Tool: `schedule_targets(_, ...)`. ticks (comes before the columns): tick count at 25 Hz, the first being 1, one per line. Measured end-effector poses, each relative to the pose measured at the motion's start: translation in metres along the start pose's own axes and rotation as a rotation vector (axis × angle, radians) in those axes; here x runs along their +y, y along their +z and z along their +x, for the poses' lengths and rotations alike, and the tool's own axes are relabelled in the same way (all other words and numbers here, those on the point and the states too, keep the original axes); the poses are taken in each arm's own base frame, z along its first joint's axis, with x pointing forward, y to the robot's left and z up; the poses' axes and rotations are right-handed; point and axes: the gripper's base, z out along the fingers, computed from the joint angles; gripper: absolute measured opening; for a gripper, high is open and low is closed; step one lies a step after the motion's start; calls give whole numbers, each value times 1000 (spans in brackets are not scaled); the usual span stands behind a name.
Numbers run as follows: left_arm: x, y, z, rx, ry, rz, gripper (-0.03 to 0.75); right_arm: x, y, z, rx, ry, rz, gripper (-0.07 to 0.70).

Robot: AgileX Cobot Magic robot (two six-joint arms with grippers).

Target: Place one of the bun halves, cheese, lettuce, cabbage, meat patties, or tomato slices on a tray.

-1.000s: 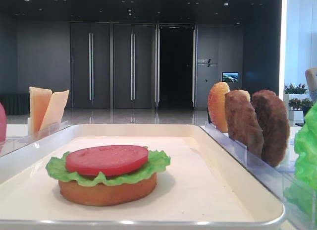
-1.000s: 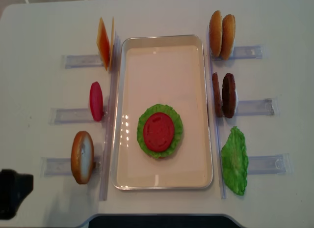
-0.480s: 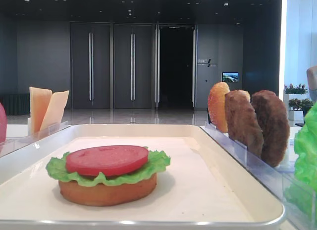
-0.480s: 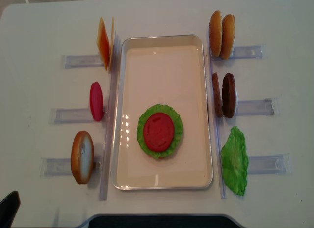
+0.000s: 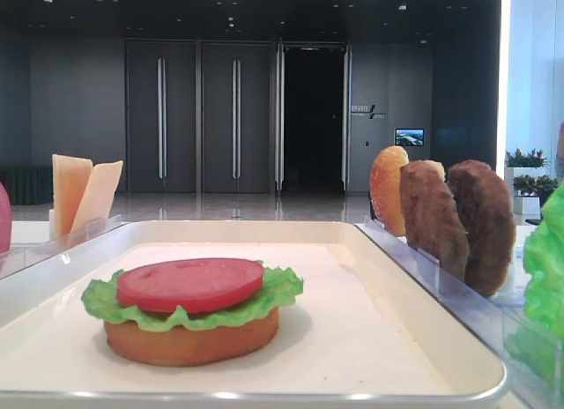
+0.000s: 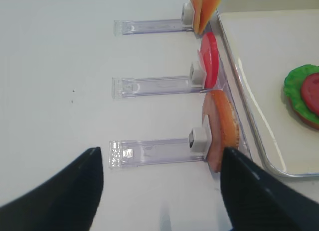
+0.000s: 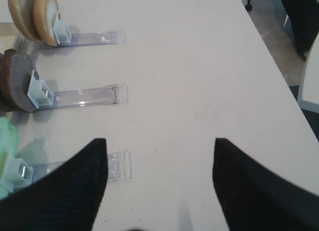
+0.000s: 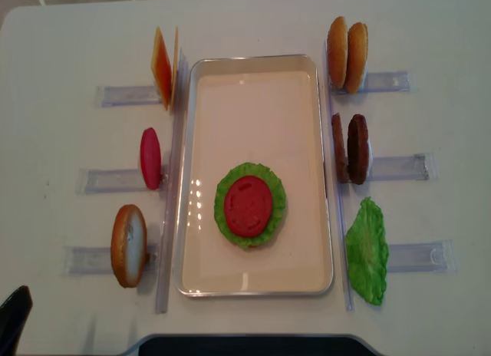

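On the off-white tray [image 8: 253, 63] sits a stack: a bun half [image 5: 189, 345], lettuce [image 5: 275, 293] and a tomato slice [image 8: 248, 206] on top. My left gripper [image 6: 160, 152] hangs open and empty over the table, just short of the rack holding another bun half [image 6: 224, 126]; only its dark tip [image 8: 11, 319] shows at the overhead view's bottom left corner. My right gripper [image 7: 159, 141] is open over bare table, right of the racks, holding nothing. Cabbage is out of view.
Clear racks flank the tray. On the left stand cheese [image 8: 163, 67], a tomato slice [image 8: 150, 158] and a bun half [image 8: 128, 245]. On the right stand two bun halves [image 8: 347, 54], meat patties [image 8: 350, 149] and a lettuce leaf [image 8: 367, 250].
My left gripper has drawn back toward the bottom left corner of the overhead view, leaving only a sliver visible. The stack and the racks have not moved.
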Motion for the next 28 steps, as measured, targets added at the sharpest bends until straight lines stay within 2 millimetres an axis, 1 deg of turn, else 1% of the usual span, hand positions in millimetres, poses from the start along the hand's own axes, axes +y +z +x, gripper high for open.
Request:
schedule_targets(4,0,0,-1,-8,2,0,550,0,0,0,0,0,0,464)
schedule_targets(9,0,0,-1,-8,2,0,518,0,0,0,0,0,0,464)
schedule_targets(12,0,0,-1,-9,0,0,519,0,0,0,0,0,0,464)
schedule_targets(14,0,0,-1,-9,-3,0,554,0,0,0,0,0,0,464)
schedule_targets(16,0,0,-1,-9,-6,0,632,0,0,0,0,0,0,464)
schedule_targets(19,2,0,-1,-9,-13,-19,680,0,0,0,0,0,0,464)
schedule_targets(28,2,0,-1,-8,-16,-23,692,0,0,0,0,0,0,464)
